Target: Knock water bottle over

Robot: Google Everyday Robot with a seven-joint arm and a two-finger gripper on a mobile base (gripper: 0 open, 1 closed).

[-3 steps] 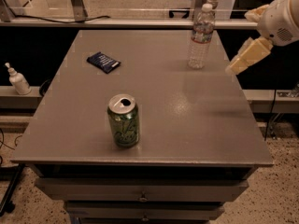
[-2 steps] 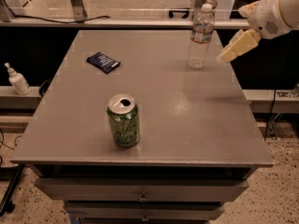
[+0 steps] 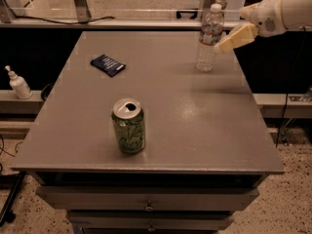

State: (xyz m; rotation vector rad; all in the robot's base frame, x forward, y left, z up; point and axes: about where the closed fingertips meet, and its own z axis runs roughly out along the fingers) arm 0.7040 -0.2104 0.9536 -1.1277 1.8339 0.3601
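Note:
The water bottle (image 3: 208, 38) is a slim clear bottle with a white cap and a white-red label band. It stands upright near the far right corner of the grey table (image 3: 185, 116). My gripper (image 3: 225, 44), with cream-coloured fingers on a white arm, comes in from the right at the height of the bottle's label. Its tip is right against the bottle's right side, touching or nearly so.
A green drink can (image 3: 128, 126) stands upright near the table's front middle. A dark blue packet (image 3: 107, 65) lies at the far left of the table. A small white pump bottle (image 3: 18, 83) stands on a ledge left of the table. Drawers sit below the front edge.
My gripper has moved left, from well right of the water bottle to right against it. The bottle still stands upright.

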